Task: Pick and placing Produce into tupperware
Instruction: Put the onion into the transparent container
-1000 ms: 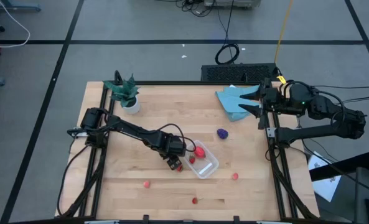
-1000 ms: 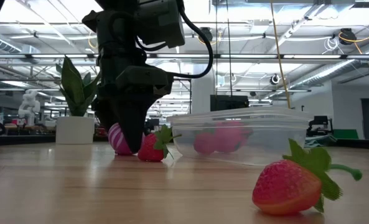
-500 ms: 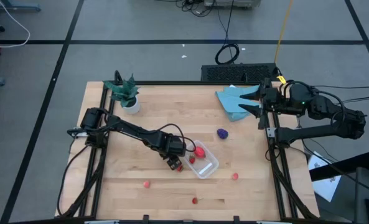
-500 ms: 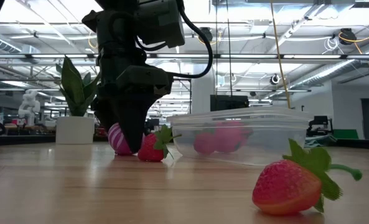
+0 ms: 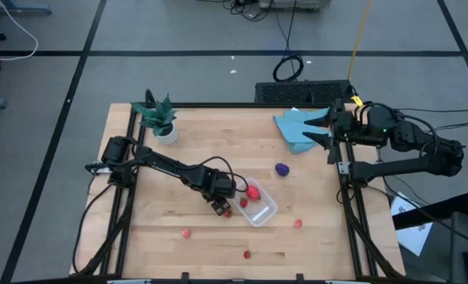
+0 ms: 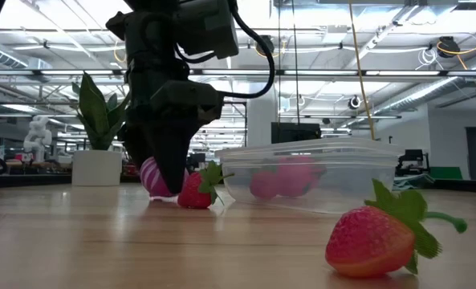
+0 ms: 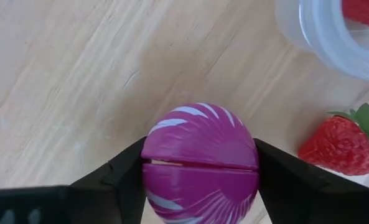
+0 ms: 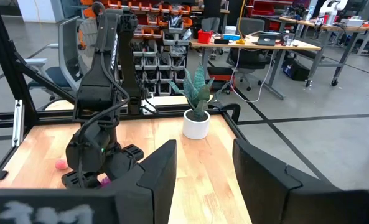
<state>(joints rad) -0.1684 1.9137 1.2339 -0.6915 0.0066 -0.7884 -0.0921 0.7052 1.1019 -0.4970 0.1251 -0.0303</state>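
Magenta and white-striped, the round toy fruit [image 7: 200,163] sits between the left gripper [image 7: 200,180] jaws, which press its two sides in the left wrist view, low on the pale wooden surface [image 5: 186,150] just left of the clear plastic rectangular tub [image 5: 259,207] near the middle of the high view. A red toy strawberry [image 6: 196,191] lies beside it, and red pieces [image 5: 253,190] sit in the tub. The right gripper [image 5: 319,128] waits at the upper right over the blue cloth [image 5: 297,130], jaws parted and empty.

I count one tub [image 5: 263,211], two red pieces [image 5: 253,190] inside it, four loose berries [image 5: 186,233], one purple fruit [image 5: 282,169], one striped fruit [image 7: 200,162].
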